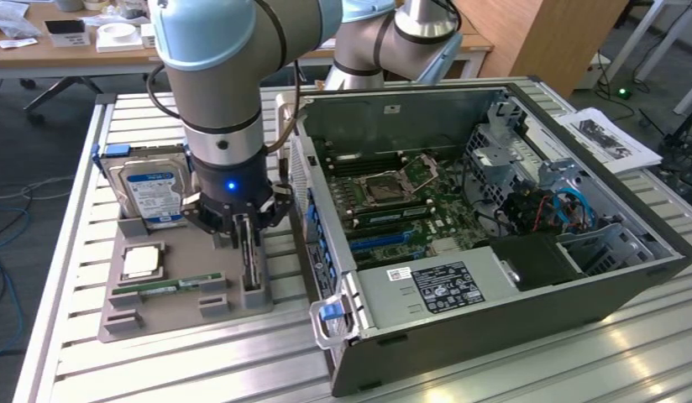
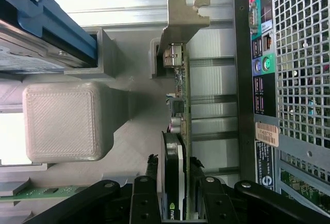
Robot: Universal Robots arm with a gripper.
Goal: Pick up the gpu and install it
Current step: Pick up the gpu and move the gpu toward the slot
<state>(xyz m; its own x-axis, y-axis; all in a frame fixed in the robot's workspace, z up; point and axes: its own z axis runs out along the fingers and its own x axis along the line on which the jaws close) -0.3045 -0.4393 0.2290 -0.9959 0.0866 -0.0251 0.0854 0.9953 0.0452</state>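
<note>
claw (image 1: pixel 248 231) (image 2: pixel 174 162) astride top edge of gpu (image 1: pixel 251 262) (image 2: pixel 176 95); gripping or slack: cannot tell | gpu upright in grey rack (image 1: pixel 167 317) on table (image 1: pixel 212 369) | computer case (image 1: pixel 323 252) wall close at 3 o'clock | hard drive (image 1: pixel 150 189) at 10 o'clock, gap between | memory stick (image 1: pixel 167 285) at 8 o'clock

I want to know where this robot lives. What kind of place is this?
Probably a robotics lab or workshop. A robot arm reaches down over a metal workbench, beside an opened computer case, with spare parts like a hard drive set out in a grey holder.
</note>
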